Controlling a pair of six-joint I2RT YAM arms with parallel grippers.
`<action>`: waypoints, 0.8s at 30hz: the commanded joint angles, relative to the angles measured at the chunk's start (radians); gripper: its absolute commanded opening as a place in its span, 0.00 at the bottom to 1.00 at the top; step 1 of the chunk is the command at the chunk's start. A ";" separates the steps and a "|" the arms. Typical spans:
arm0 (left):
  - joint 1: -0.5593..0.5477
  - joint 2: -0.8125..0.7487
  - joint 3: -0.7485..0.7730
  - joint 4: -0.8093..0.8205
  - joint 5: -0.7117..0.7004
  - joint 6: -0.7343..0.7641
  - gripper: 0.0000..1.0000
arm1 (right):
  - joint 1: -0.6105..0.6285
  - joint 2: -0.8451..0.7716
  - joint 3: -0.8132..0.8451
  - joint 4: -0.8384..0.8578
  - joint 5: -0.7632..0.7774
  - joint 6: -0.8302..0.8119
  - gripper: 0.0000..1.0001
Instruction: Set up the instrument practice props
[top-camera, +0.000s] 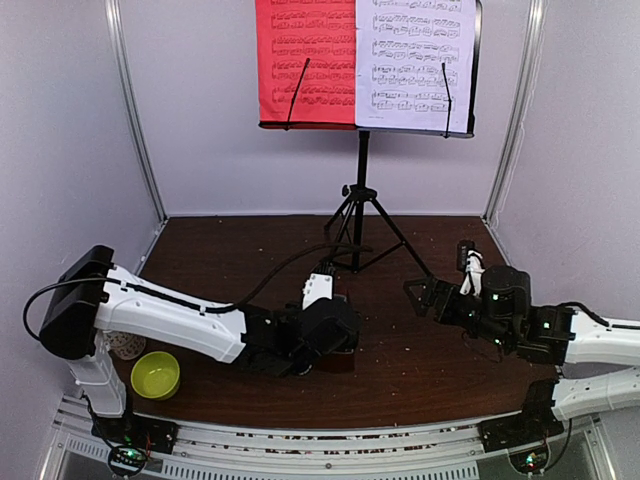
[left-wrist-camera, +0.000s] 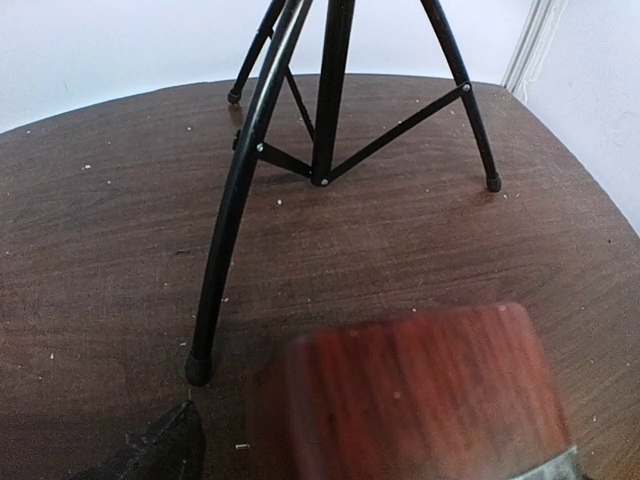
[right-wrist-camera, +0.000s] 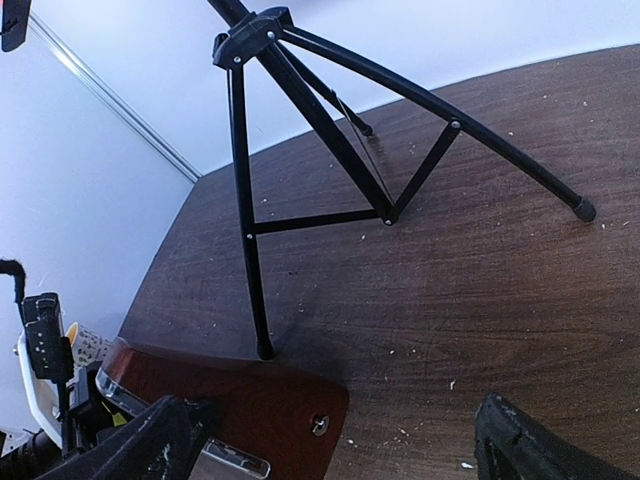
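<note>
1. The left gripper (top-camera: 322, 345) straddles the metronome (left-wrist-camera: 410, 400). One finger (left-wrist-camera: 155, 450) stands just beside the wood. The other is out of view, but the jaws are not yet pinching it.
2. The metronome sits mid-table, just in front of the music stand (top-camera: 362, 170). Its pose is unclear.
3. The right gripper (right-wrist-camera: 335, 440) hangs spread wide and holds nothing, near the metronome's other side.
4. The red sheet (top-camera: 305, 60) and white sheet (top-camera: 415, 60) lie side by side on the stand's desk. The step in hand is therefore probably grasping the metronome.
5. The next move calls for a square, firm hold on the tapered body.
6. The stand's near foot (left-wrist-camera: 198, 368) crowds the metronome and could be knocked.
7. The bowl (top-camera: 155, 375) and mug (right-wrist-camera: 90, 345) stand close together, at the left edge of the table (top-camera: 250, 250).
</note>
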 joint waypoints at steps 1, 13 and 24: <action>0.031 0.026 0.019 -0.045 -0.017 -0.036 0.89 | -0.006 0.012 -0.009 0.018 -0.019 0.001 1.00; 0.032 -0.074 -0.049 -0.043 0.009 0.059 0.51 | -0.005 0.024 -0.067 0.131 -0.088 -0.123 1.00; 0.018 -0.218 -0.179 0.183 0.086 0.336 0.31 | 0.030 0.079 -0.120 0.253 -0.227 -0.264 0.99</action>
